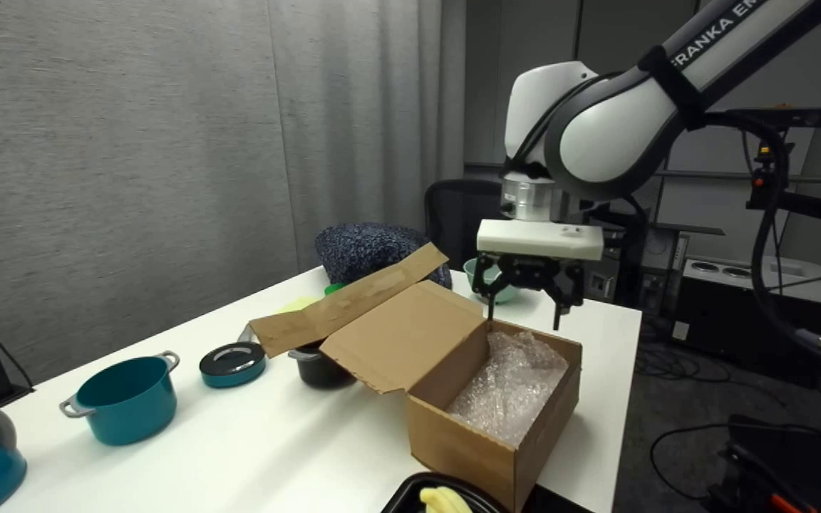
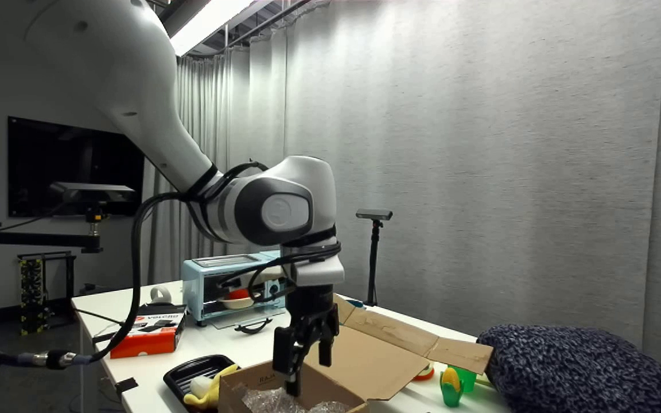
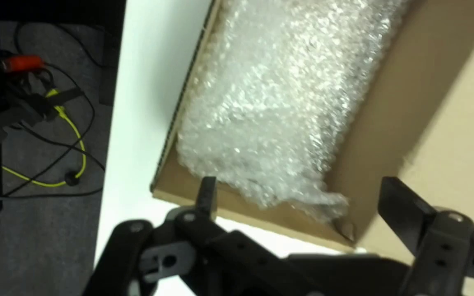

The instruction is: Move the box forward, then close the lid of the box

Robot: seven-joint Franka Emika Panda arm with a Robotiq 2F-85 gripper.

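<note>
White table [image 1: 239,459]: supports the box [image 1: 462,447] near one edge.
Lid [image 1: 410,331]: folded outward, probably because moving comes first.
Bubble wrap [image 1: 514,385]: inside, presumably as padding.
Gripper [image 1: 523,324]: empty, spread wide at one end of the box, likely to grip or push.

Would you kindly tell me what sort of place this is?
Most likely a robotics lab: a Franka arm above a white table, a camera-like device on a stand, and a grey curtain behind.

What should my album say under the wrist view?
Open gripper at one end of a box holding bubble wrap.
</note>
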